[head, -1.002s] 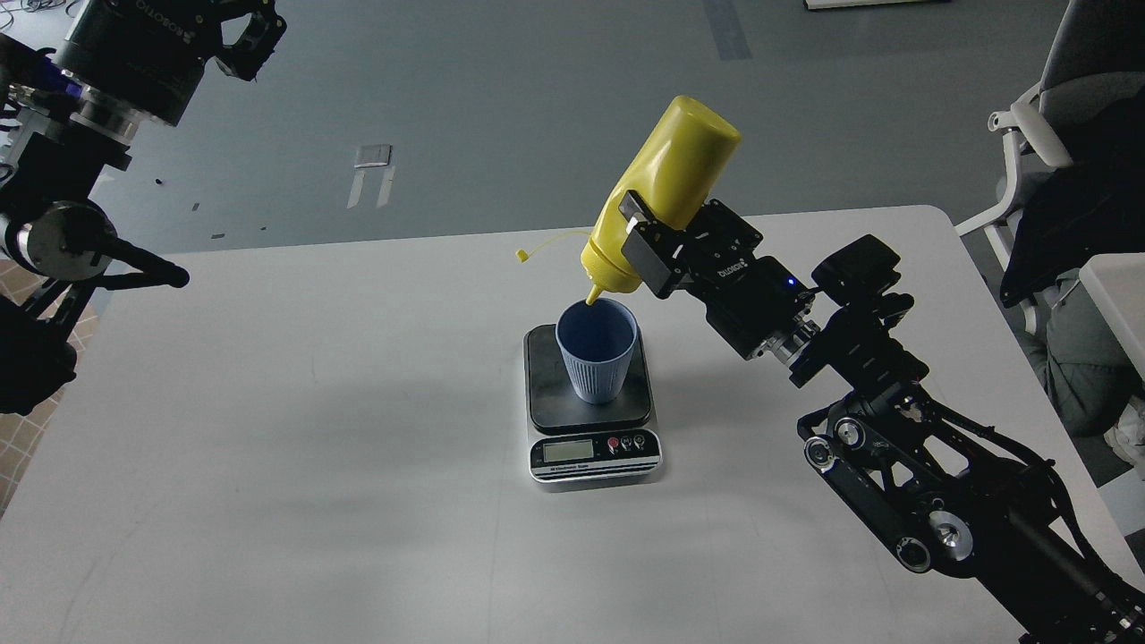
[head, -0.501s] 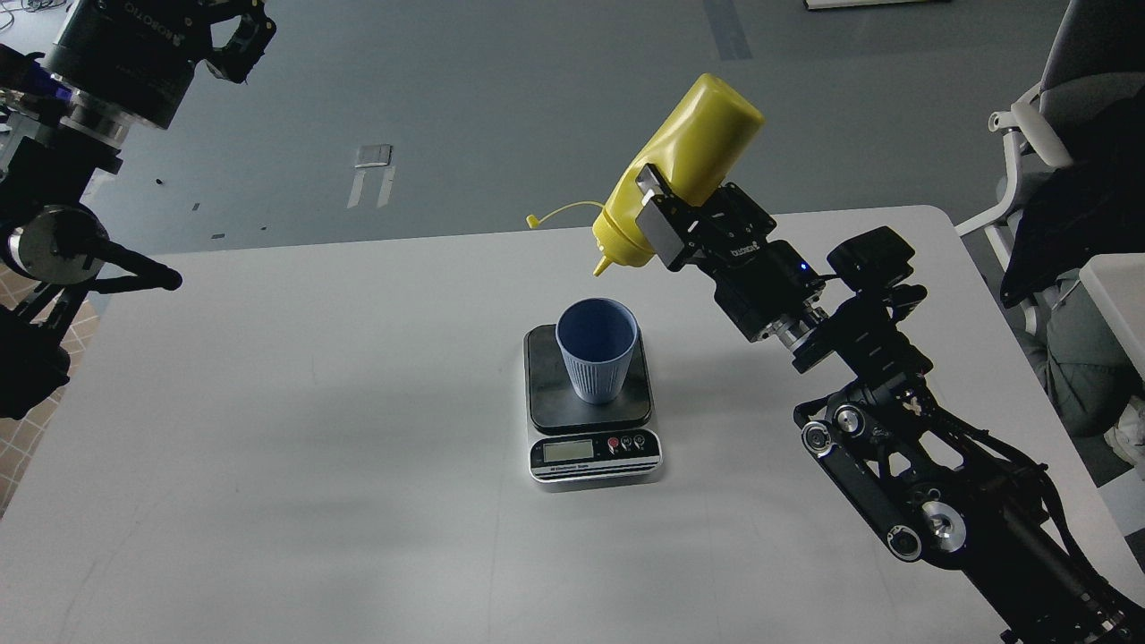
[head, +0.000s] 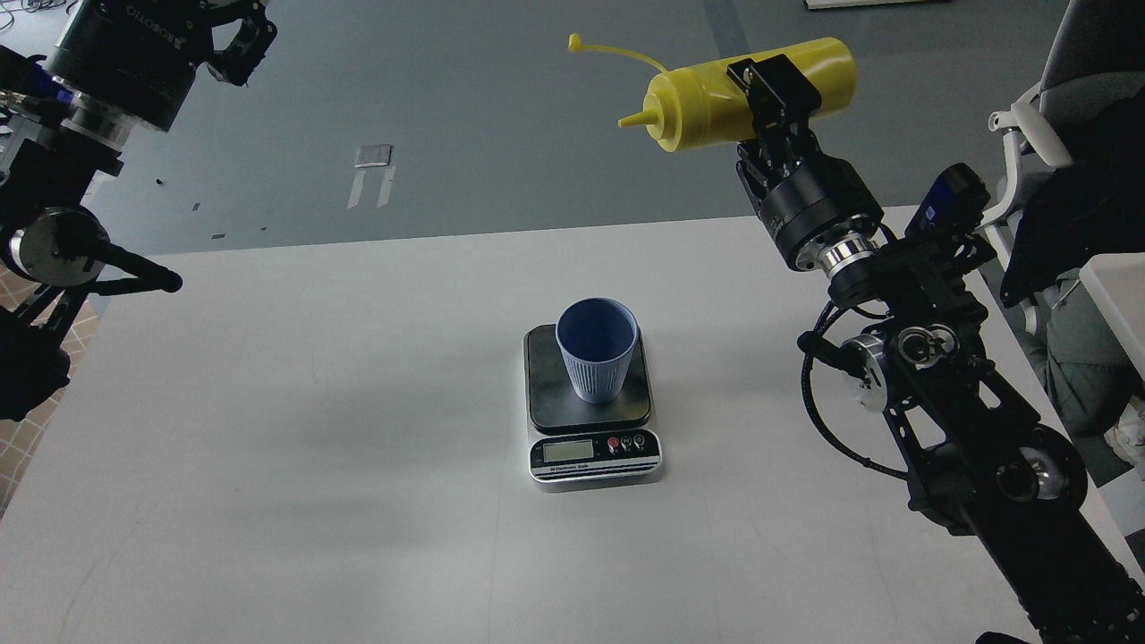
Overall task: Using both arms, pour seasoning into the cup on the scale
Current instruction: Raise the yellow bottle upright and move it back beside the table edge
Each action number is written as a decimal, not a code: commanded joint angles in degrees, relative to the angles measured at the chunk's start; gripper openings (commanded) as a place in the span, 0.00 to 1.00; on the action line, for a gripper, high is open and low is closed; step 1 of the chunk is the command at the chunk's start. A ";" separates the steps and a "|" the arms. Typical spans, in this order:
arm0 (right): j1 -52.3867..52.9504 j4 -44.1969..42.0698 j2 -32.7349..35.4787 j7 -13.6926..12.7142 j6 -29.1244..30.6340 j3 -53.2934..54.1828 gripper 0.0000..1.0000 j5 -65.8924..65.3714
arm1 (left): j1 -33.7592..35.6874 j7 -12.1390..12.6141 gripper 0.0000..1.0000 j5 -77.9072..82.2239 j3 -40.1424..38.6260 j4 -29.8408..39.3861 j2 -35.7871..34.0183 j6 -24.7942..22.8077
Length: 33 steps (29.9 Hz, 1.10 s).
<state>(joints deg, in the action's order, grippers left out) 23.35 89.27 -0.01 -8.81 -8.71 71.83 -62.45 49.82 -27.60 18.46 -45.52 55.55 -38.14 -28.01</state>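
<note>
Yellow seasoning [head: 716, 98] lay near-horizontal, high above the counter [head: 268, 429], clamped in the right claw [head: 775, 89], blue cup [head: 597, 351] upright on the scale [head: 590, 420], left claw [head: 237, 40] raised far left, opening unclear

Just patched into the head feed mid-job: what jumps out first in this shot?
The yellow seasoning bottle stands out: the right gripper is shut on it high above the far side of the table, bottle lying roughly level with its nozzle pointing left. Below, at table center, the light-blue cup stands upright on the scale. The left gripper sits at top left, holding nothing.
</note>
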 commanded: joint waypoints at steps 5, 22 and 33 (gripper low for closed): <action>-2.51 4.86 0.01 -3.23 3.60 8.67 0.00 26.06 | -0.25 0.00 0.98 0.00 -0.01 -0.01 0.09 0.01; -17.36 6.53 0.01 -11.58 24.96 22.39 0.00 44.16 | -0.34 0.18 0.98 0.09 0.95 -0.09 -0.61 0.01; -25.72 2.15 0.01 -15.62 36.71 25.11 0.01 59.46 | 0.01 0.79 0.98 2.63 1.04 -0.09 -0.61 0.01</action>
<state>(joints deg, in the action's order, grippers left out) -1.04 94.51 0.00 -22.64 25.80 96.70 -6.16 49.64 -27.12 20.09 -44.43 55.46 -38.69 -28.00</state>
